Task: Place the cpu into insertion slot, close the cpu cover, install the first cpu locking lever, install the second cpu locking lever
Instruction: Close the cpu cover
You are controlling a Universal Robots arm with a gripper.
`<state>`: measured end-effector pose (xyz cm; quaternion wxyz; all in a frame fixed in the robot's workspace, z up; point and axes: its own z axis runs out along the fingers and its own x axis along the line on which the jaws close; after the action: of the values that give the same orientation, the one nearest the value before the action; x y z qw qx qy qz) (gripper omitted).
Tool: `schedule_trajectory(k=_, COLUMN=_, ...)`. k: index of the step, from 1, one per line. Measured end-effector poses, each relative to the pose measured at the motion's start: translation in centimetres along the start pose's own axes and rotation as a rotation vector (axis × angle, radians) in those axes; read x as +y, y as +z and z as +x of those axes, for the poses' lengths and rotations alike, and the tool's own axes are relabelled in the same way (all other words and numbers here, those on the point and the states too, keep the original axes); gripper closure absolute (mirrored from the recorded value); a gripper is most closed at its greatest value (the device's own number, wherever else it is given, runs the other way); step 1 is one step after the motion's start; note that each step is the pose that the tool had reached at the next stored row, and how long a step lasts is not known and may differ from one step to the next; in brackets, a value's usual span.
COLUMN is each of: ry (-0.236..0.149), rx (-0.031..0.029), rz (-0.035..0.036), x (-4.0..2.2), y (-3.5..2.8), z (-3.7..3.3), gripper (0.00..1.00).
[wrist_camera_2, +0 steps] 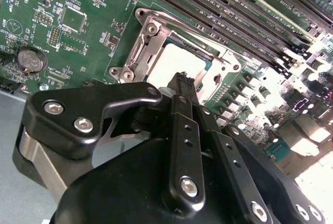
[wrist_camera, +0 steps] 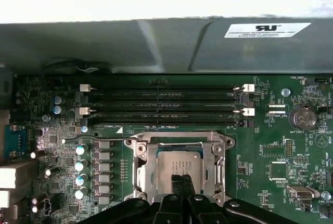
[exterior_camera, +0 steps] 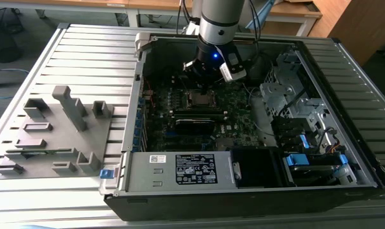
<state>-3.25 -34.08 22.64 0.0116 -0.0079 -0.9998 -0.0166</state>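
In the exterior view a large white label (exterior_camera: 195,168) with black print and small symbols is stuck on the grey metal box (exterior_camera: 141,177), at 6 o'clock from the insertion slot (exterior_camera: 202,98). Its lettering is too small to make out. A small white sticker (exterior_camera: 157,159) sits at 9 o'clock from that label. In the first wrist view a wall sticker (wrist_camera: 267,29), white with black print, is on the grey case wall (wrist_camera: 156,47). White lettering is printed on the green motherboard (wrist_camera: 255,130) around the coin battery (wrist_camera: 303,117), and a white triangle sign (wrist_camera: 322,140) is just beside the battery.
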Motion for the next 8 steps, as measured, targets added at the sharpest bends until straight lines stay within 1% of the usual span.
schedule_trajectory(k=8, ry=0.000, rx=0.0000, rz=-0.0001, x=-0.01, y=0.09, z=0.44, gripper=0.89)
